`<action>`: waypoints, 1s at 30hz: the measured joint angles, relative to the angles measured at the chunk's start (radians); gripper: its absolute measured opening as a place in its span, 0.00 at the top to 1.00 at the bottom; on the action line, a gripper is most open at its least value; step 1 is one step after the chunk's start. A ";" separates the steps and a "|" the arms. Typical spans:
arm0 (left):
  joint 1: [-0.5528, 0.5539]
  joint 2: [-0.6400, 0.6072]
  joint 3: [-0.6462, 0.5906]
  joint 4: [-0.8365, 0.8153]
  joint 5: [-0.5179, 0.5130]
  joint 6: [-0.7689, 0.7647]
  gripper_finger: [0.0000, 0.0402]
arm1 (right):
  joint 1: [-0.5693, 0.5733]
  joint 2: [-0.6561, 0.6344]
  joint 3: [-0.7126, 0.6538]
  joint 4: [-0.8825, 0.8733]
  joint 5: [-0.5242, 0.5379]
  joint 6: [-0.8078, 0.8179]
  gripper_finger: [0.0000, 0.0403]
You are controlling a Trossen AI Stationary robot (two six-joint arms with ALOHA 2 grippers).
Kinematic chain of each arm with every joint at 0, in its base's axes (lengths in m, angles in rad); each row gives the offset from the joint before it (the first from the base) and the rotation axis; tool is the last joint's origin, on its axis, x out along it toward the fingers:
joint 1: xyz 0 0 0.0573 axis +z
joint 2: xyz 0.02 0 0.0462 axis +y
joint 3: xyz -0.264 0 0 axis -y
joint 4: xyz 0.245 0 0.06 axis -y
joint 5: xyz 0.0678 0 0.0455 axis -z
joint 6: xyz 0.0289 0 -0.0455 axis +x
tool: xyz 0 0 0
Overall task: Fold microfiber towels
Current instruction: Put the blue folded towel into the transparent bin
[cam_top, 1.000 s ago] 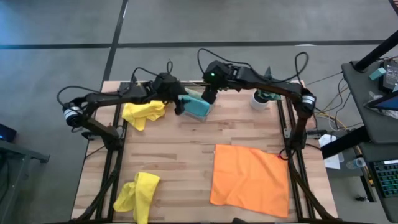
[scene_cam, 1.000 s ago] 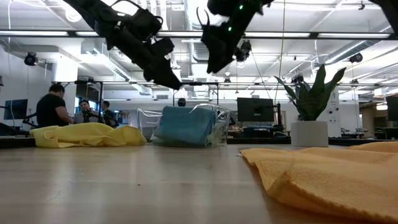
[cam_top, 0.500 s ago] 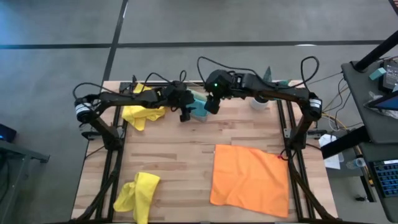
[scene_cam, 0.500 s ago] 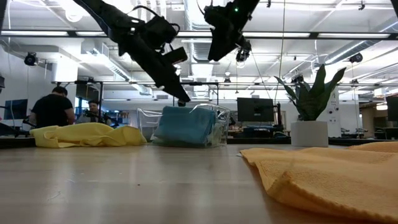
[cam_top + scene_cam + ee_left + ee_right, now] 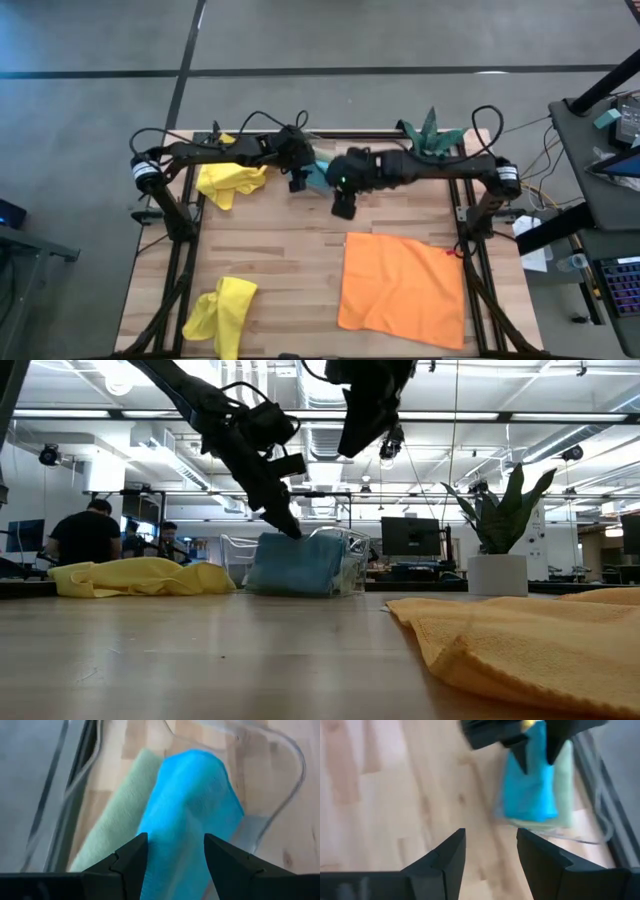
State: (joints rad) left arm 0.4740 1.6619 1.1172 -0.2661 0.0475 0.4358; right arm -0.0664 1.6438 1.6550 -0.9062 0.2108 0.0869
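The left pincer [image 5: 172, 852] hangs parted and empty over the blue towel [image 5: 192, 815], folded beside the green towel [image 5: 117, 825] in the clear tray [image 5: 280, 785] at the counter's far edge. The right pincer [image 5: 487, 852], also open, holds nothing. Soft, light cloth; I'd pinch its upper fold.

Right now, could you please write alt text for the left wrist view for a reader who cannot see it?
The left gripper, its two dark fingers open, hovers just over a folded turquoise blue towel. A sage green towel lies alongside the blue one, and both sit inside a clear plastic tray on the wooden table.
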 joint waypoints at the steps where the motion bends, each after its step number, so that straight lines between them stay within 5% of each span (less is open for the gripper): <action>1: 0.002 -0.001 -0.003 -0.014 0.003 0.000 0.56 | 0.016 -0.008 -0.019 0.015 0.000 0.010 0.59; 11: 0.005 0.012 -0.014 -0.053 0.049 0.024 0.58 | 0.141 -0.172 -0.264 0.148 0.073 0.142 0.67; 20: 0.005 0.011 -0.016 -0.060 0.049 0.018 0.95 | 0.184 -0.337 -0.462 0.234 0.112 0.263 0.71; 30: 0.004 -0.032 -0.017 -0.105 0.047 -0.009 1.00 | 0.204 -0.447 -0.618 0.321 0.138 0.315 0.71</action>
State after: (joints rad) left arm 0.4782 1.6297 1.1004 -0.3713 0.0940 0.4268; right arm 0.1375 1.1971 1.0370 -0.5853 0.3492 0.4015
